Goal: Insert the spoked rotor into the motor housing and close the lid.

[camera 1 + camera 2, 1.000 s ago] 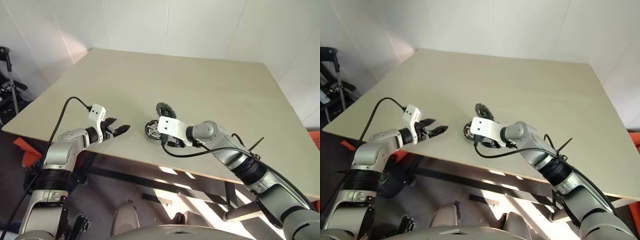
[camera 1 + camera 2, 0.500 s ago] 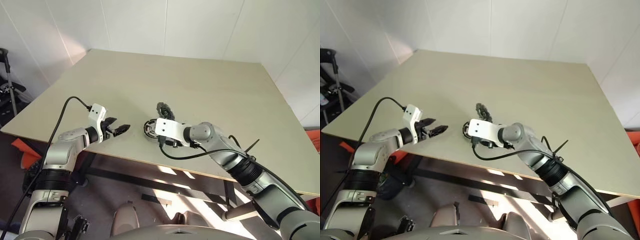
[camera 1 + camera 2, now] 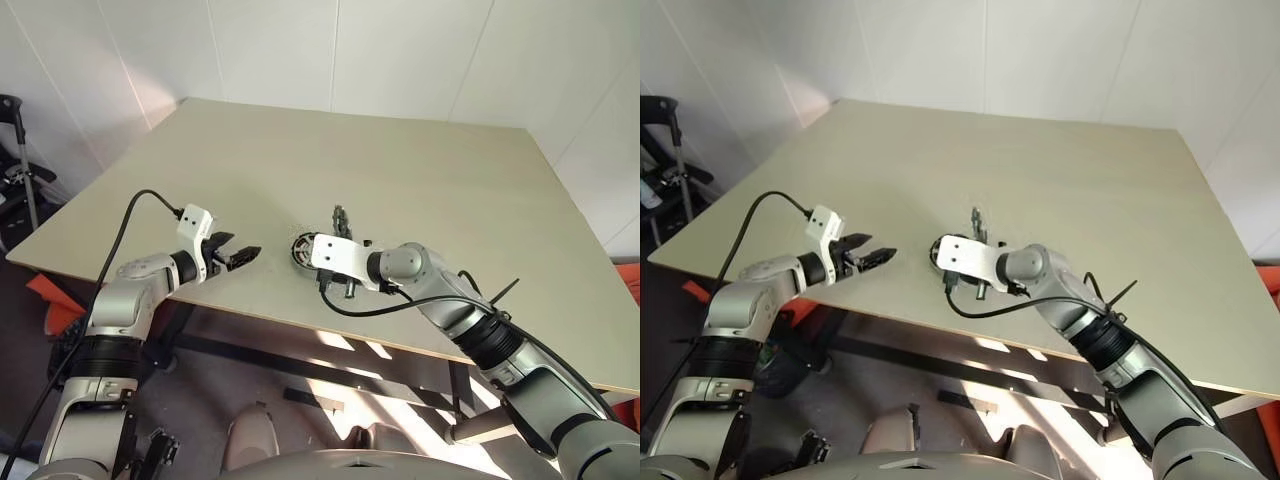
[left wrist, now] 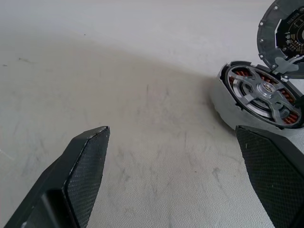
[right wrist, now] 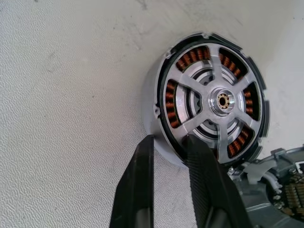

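The motor housing [image 5: 151,102] lies on the table near its front edge, copper windings showing through the spokes. The spoked rotor [image 5: 219,100] sits inside it, its black rim flush with the housing's edge. The lid [image 3: 340,217] stands almost on edge just behind the housing, and it shows again as the lid [image 4: 284,33] in the left wrist view. My right gripper [image 5: 167,141] is shut on the housing's near wall, one finger outside and one on the rim. My left gripper [image 3: 243,256] hovers open to the left of the housing [image 3: 301,247], a hand's width away, holding nothing.
The tan table [image 3: 400,150] stretches far behind the parts, and its front edge runs just below both grippers. A black wheeled frame [image 3: 12,170] stands on the floor at the left. White walls close in behind.
My right gripper's fingers have closed on the housing's wall. The lid behind it has swung from leaning face-on to standing nearly edge-on. My left arm has stayed still.
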